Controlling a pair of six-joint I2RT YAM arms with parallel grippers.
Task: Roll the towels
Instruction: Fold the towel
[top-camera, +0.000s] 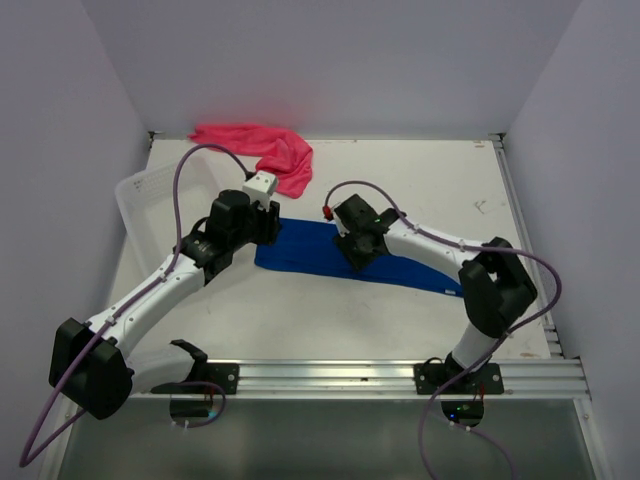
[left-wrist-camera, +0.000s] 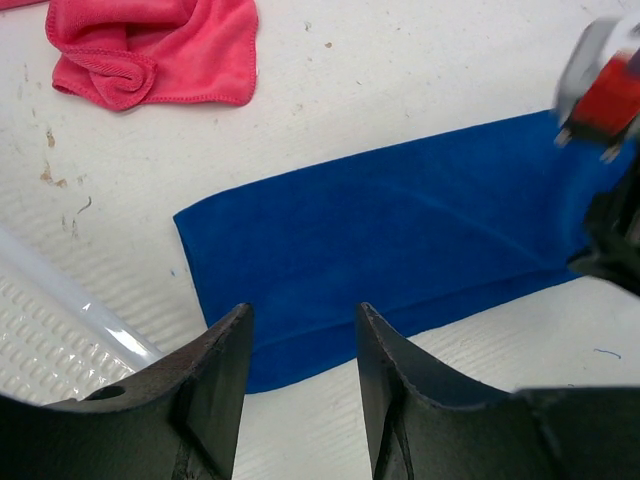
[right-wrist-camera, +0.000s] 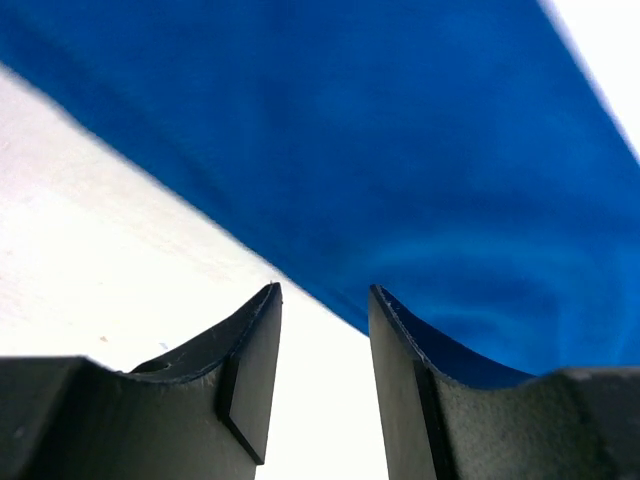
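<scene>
The blue towel (top-camera: 305, 252) lies flat as a long strip mid-table. The pink towel (top-camera: 262, 152) sits bunched at its 11 o'clock, apart. The left gripper (left-wrist-camera: 302, 315) hovers over the strip's left end, jaws parted, empty. The right gripper (right-wrist-camera: 325, 295), also parted and empty, is at the near edge, possibly touching cloth.

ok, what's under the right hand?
Under the right hand are the blue towel's edge, lying flat, and bare white table beside it. Anything beneath the towel is covered.
</scene>
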